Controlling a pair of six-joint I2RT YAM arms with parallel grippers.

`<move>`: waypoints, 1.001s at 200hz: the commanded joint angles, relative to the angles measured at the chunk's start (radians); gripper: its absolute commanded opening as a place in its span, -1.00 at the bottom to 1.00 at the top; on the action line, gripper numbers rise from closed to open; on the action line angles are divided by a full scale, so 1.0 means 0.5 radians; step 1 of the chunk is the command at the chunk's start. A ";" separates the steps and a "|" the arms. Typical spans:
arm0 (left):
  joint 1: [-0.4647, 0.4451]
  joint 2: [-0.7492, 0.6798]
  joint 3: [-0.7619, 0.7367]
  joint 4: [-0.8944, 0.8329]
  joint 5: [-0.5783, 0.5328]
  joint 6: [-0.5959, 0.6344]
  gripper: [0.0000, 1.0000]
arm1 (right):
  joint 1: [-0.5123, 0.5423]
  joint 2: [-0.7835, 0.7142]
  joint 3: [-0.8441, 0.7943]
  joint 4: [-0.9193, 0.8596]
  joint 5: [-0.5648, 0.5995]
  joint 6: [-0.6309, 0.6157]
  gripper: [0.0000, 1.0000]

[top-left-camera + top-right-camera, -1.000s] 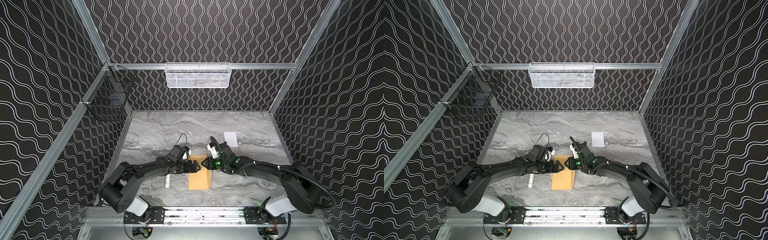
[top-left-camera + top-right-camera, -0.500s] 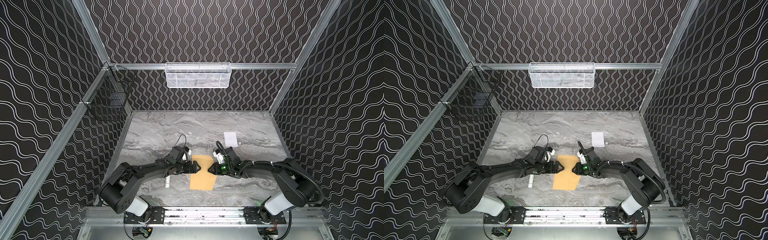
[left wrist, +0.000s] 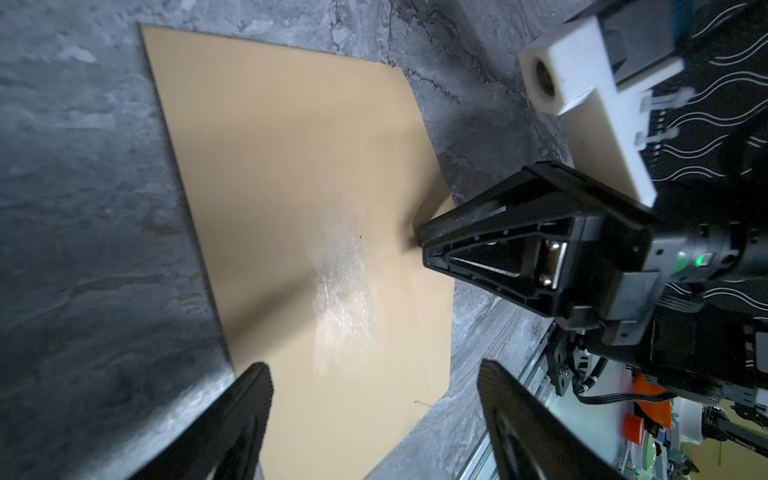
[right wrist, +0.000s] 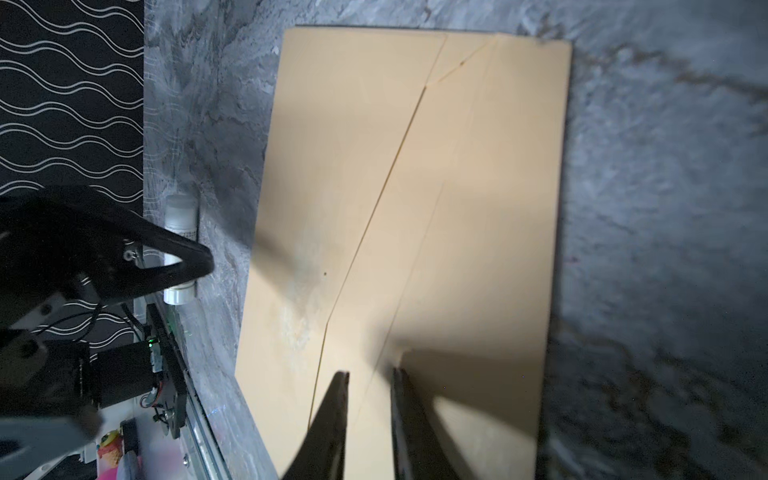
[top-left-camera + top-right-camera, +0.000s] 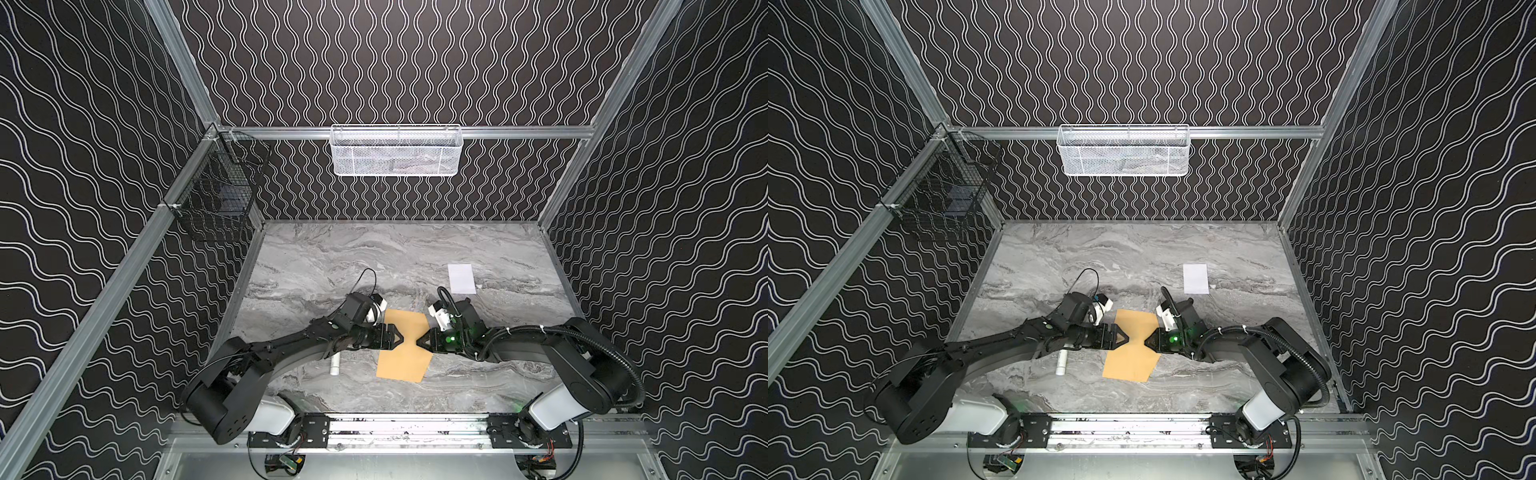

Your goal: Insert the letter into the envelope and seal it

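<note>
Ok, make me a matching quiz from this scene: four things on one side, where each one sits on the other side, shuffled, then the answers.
Things:
1. letter
2. envelope
3. white tube
4. mesh basket

Places:
A. hung on the back rail
B. flat in the middle of the table, towards the front
C. lying near the front, left of the envelope in both top views
D. flat, further back, right of the middle

Pairs: 1-D, 2-B, 3-C, 4-A
</note>
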 commanded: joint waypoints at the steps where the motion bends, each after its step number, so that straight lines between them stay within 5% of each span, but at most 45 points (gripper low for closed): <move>1: -0.008 0.128 0.005 0.211 0.092 -0.014 0.47 | 0.004 0.023 -0.013 -0.033 -0.006 0.030 -0.58; 117: -0.022 0.125 -0.250 0.084 0.026 -0.032 0.47 | -0.019 -0.037 -0.104 -0.022 0.079 0.144 -0.59; 200: -0.023 -0.021 -0.454 0.112 0.046 -0.094 0.47 | -0.108 -0.131 -0.032 -0.261 0.138 -0.011 -0.56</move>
